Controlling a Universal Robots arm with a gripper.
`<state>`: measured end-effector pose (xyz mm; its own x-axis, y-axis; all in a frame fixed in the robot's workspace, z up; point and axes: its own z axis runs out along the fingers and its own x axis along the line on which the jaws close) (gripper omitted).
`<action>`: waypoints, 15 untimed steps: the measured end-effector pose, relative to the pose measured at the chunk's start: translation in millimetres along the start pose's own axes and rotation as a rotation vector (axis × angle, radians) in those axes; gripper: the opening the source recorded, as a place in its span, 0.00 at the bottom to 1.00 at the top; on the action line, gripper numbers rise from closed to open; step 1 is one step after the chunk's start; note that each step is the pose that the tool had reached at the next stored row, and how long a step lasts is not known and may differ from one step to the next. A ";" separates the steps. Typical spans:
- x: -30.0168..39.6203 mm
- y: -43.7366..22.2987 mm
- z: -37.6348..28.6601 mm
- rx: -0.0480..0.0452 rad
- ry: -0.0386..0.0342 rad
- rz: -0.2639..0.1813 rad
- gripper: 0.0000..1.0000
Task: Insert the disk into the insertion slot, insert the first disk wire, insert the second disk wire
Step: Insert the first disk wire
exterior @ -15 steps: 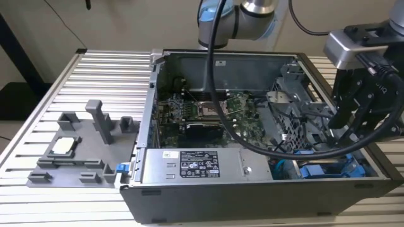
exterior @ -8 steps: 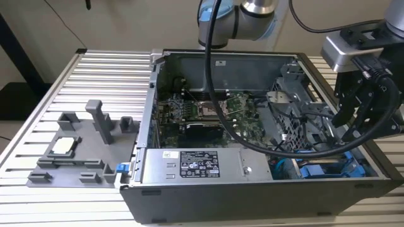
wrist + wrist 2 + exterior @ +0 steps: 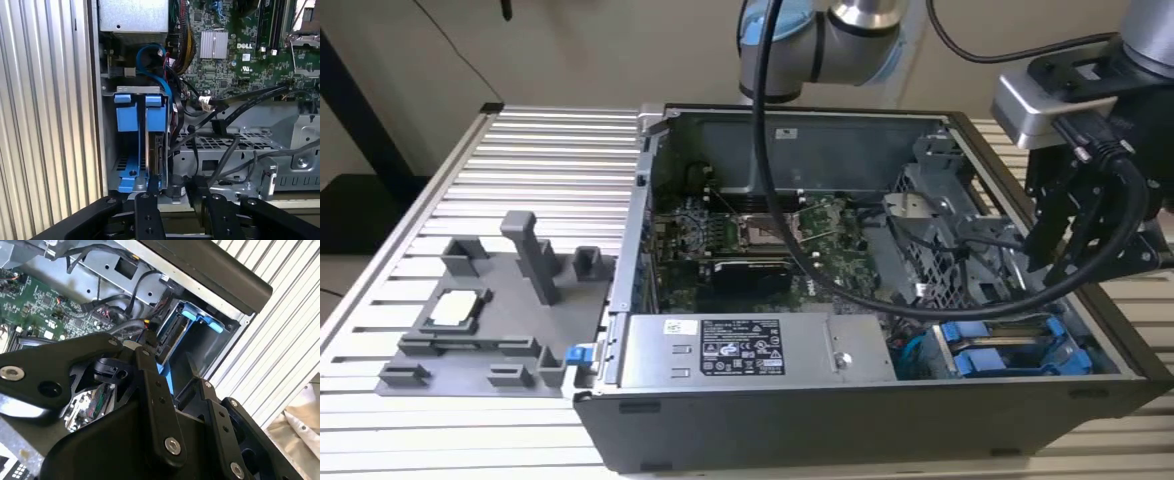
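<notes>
The pincer (image 3: pixel 177 199) is hovering with its fingers spread just above one corner of an open computer case (image 3: pixel 854 430); the disk (image 3: pixel 159 155), clipped in its blue frame (image 3: pixel 131 112), is standing on edge inside the insertion slot (image 3: pixel 137 90); black cables (image 3: pixel 235 107) are trailing beside it; the case is resting on a slatted metal table (image 3: pixel 547 140).

I read the disk (image 3: pixel 154 120) bright blue at its frame, the motherboard (image 3: pixel 235 70) green and speckled, the bench (image 3: pixel 520 140) silver in ribbed stripes, the computer case (image 3: pixel 854 425) grey.
</notes>
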<state>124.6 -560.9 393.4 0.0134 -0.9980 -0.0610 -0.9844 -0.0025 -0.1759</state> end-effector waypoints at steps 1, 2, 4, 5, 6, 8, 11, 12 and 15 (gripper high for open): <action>-1.7 0.1 0.1 0.0009 -0.0007 -0.005 0.41; -3.6 0.3 0.5 0.0024 -0.0017 -0.010 0.41; -6.1 0.5 1.4 0.0069 -0.0032 -0.019 0.41; -6.5 0.6 2.2 0.0093 -0.0038 -0.023 0.41; -6.9 0.7 2.9 0.0109 -0.0045 -0.026 0.41; -7.0 0.8 3.6 0.0112 -0.0064 -0.037 0.41; -7.0 0.9 4.2 0.0099 -0.0101 -0.058 0.41; -7.0 0.8 4.3 0.0095 -0.0115 -0.066 0.41; -6.9 -0.1 4.8 0.0085 -0.0142 -0.081 0.41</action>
<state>125.5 -553.7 389.1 0.0956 -0.9936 -0.0602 -0.9785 -0.0827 -0.1892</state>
